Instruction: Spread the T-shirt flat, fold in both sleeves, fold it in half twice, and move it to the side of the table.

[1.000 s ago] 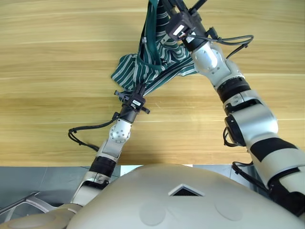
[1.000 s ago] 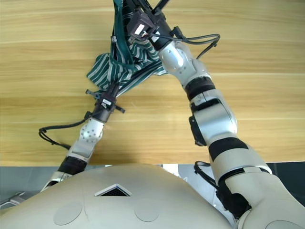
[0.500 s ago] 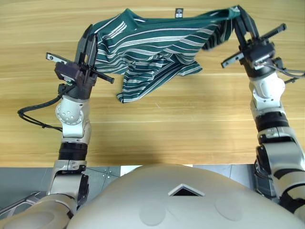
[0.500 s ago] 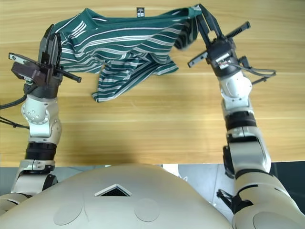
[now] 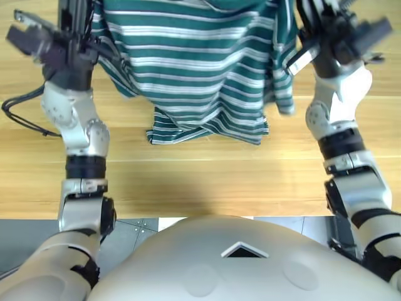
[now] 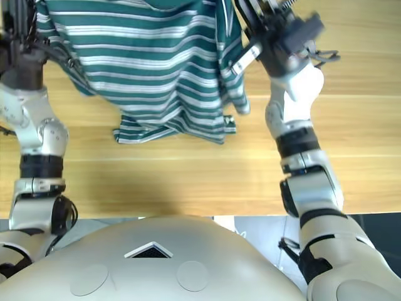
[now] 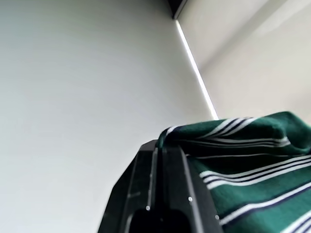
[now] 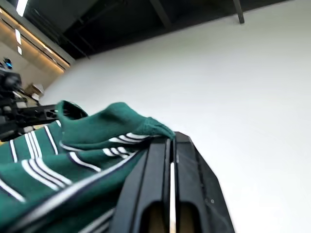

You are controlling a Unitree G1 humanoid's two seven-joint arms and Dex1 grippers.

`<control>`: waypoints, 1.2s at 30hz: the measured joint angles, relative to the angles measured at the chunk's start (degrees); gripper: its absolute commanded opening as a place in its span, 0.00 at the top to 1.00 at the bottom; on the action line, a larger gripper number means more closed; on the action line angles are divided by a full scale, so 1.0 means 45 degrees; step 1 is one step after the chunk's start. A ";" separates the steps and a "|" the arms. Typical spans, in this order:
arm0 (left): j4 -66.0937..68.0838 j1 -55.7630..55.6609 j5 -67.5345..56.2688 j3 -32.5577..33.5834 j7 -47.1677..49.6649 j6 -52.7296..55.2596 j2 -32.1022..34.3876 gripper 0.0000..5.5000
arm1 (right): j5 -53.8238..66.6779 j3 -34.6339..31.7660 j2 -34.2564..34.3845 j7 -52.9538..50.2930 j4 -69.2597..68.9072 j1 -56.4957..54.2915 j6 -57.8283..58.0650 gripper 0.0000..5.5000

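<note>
T-shirt (image 5: 194,69) hung between left end effector (image 7: 159,145) and right end effector (image 8: 171,139), each pinched closed on it; laying flat, folds, shifting aside remaining.

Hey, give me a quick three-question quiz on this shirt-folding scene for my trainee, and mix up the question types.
1. True or false: the T-shirt is already folded in half.
2. The left gripper and the right gripper are each: A, open and empty; B, shut on the T-shirt; C, shut on nothing.
3. Fill in: the green T-shirt has ___ stripes.
Key: 1 false, it hangs open between the grippers; 2 B; 3 white.
</note>
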 measured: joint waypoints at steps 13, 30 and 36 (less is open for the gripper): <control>0.9885 -1.1463 0.6977 -0.1298 0.9954 0.1916 -0.0171 1.00 | -0.8275 0.0714 0.0747 -1.7374 0.7626 -0.8682 0.6014 1.00; 0.5586 0.4265 0.6043 -0.3444 0.1951 -0.5650 0.2462 1.00 | -0.7115 0.2997 -0.5056 -0.3396 0.1482 0.5442 -0.1985 1.00; 0.0528 0.8980 0.2803 -0.3052 0.0231 -0.3521 0.4245 1.00 | -0.5194 0.1100 -0.6409 -0.2035 -0.2436 0.8570 0.0216 1.00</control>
